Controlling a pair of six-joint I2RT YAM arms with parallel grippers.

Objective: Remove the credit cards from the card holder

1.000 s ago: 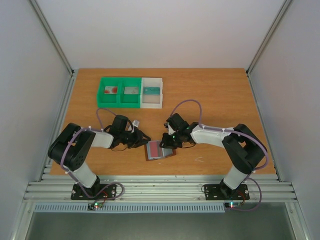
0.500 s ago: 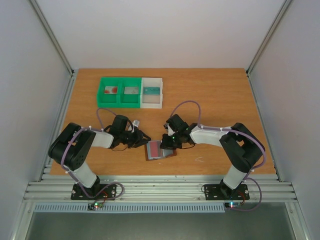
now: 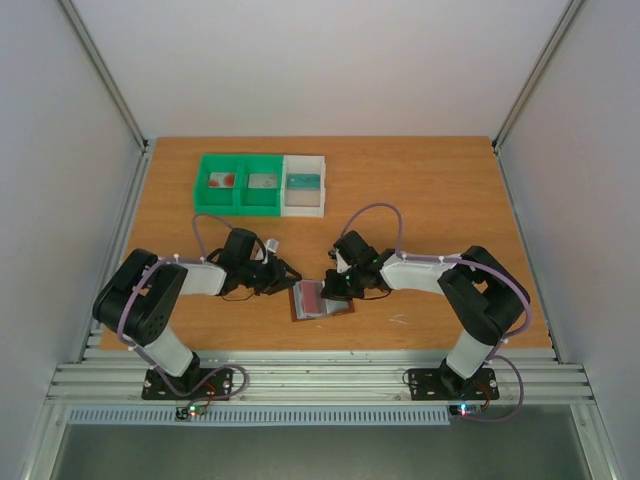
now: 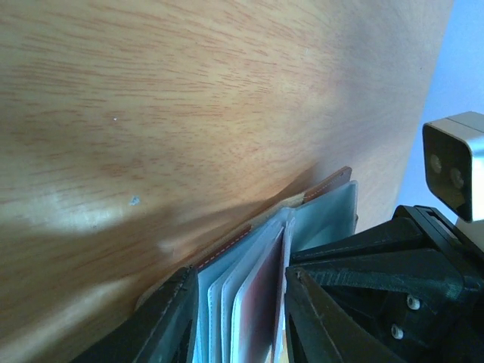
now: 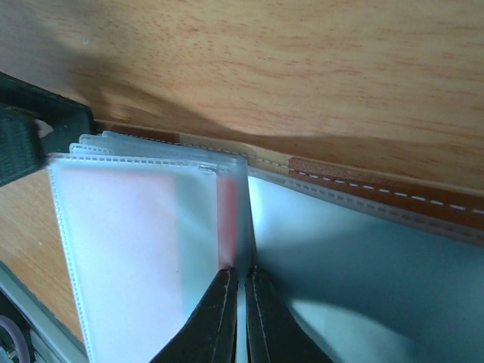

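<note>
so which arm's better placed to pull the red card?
Left, probably. The right end effector is pinched on a clear sleeve beside the red card. The left end effector straddles the sleeve stack, so it looks better suited to pulling the card.

Grained wooden table (image 3: 430,190), stitched brown leather card holder (image 5: 393,193) with frosted translucent plastic sleeves (image 5: 136,227), matt black pincers.

Evenly, brightly lit overhead view, sharp throughout. Soft shadows beneath both arms on the desk (image 3: 430,190). In the wrist views, broad dark shadows across wood grain, pale glare patches, near tool fingers (image 4: 170,325) blurred, translucent sleeves hazy.
</note>
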